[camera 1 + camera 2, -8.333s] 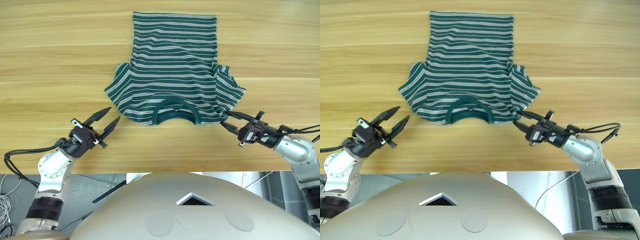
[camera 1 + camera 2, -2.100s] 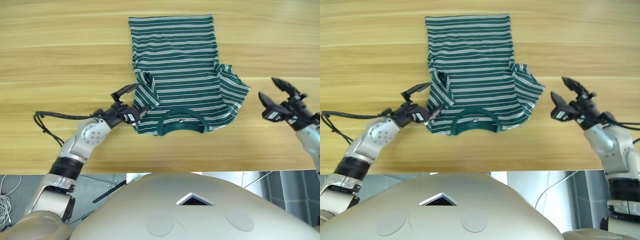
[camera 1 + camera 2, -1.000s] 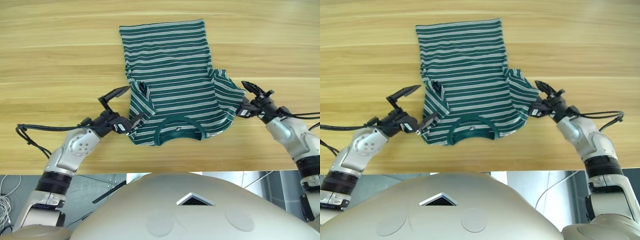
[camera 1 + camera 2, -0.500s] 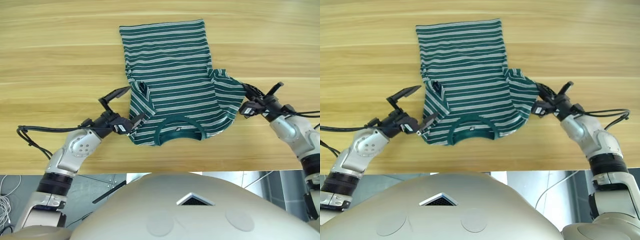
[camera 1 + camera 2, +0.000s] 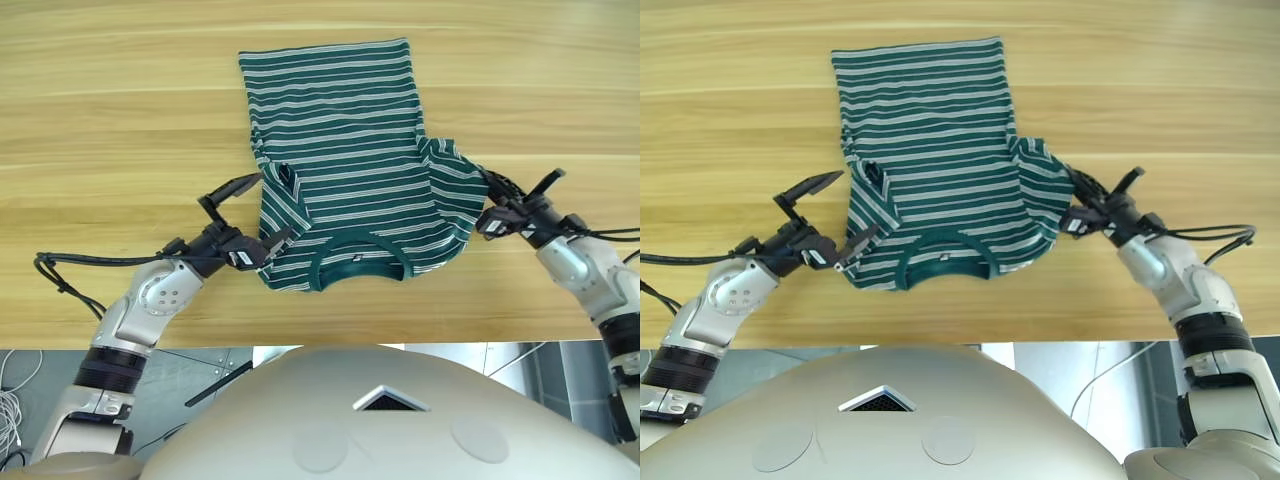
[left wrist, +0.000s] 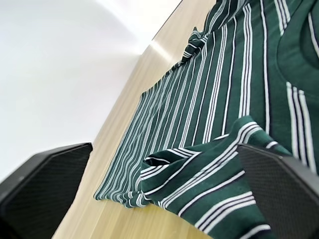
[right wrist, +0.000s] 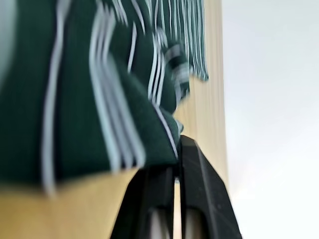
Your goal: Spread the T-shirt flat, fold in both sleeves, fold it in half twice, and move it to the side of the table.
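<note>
A green T-shirt with white stripes (image 5: 345, 130) lies on the wooden table (image 5: 110, 120), collar (image 5: 358, 262) toward me. Its left sleeve (image 5: 280, 190) is folded in over the body. The right sleeve (image 5: 455, 185) sticks out, rumpled. My left gripper (image 5: 272, 206) is open, its fingers straddling the shirt's left edge by the folded sleeve. In the left wrist view the striped cloth (image 6: 209, 149) lies between the wide-apart fingers (image 6: 45, 184). My right gripper (image 5: 490, 200) is shut on the outer hem of the right sleeve (image 7: 99, 99).
The table's front edge (image 5: 330, 340) runs just below the collar. Bare wood (image 5: 560, 90) stretches to both sides and behind the shirt. Black cables (image 5: 60, 270) trail from both wrists.
Over the last second my right gripper slid onto the right sleeve's edge and closed on it. The left arm and the shirt have stayed still.
</note>
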